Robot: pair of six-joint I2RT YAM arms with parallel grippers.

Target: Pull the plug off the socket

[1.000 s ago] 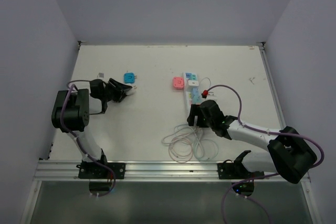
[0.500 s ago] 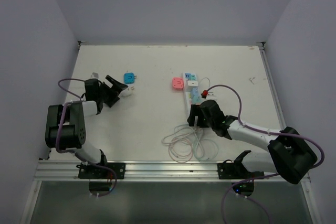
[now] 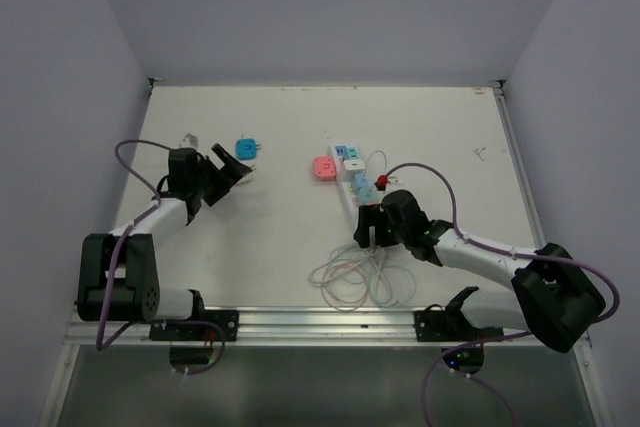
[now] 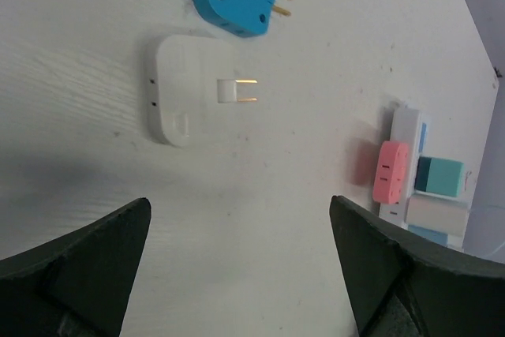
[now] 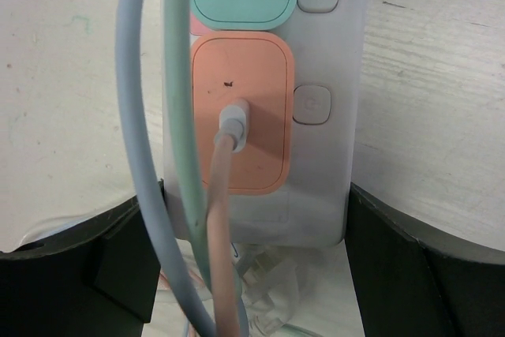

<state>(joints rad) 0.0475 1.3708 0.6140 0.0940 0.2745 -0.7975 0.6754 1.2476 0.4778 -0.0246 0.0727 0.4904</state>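
The socket [image 3: 350,185], a long white strip with coloured faces, lies slanted at mid-table. My right gripper [image 3: 368,231] is shut on its near end; both fingers press the strip's sides [image 5: 316,187] around an orange face with a pink cord in it. A white plug [image 4: 189,88] lies loose on the table with its prongs bare, far left of the socket. My left gripper [image 4: 239,204] stands open just short of it, nothing between the fingers. In the top view that plug [image 3: 244,174] lies at the open left gripper's [image 3: 228,171] tips.
A blue adapter [image 3: 246,149] lies beyond the white plug. A pink adapter [image 3: 322,168] sits against the strip's left side, teal and white blocks on its far end. The red end of my right arm's cable sits by the strip. Coiled cords [image 3: 355,277] lie near the front rail.
The left gripper opened, let go of the white plug and drew back a little. The strip's far end swung left while held in the right gripper.
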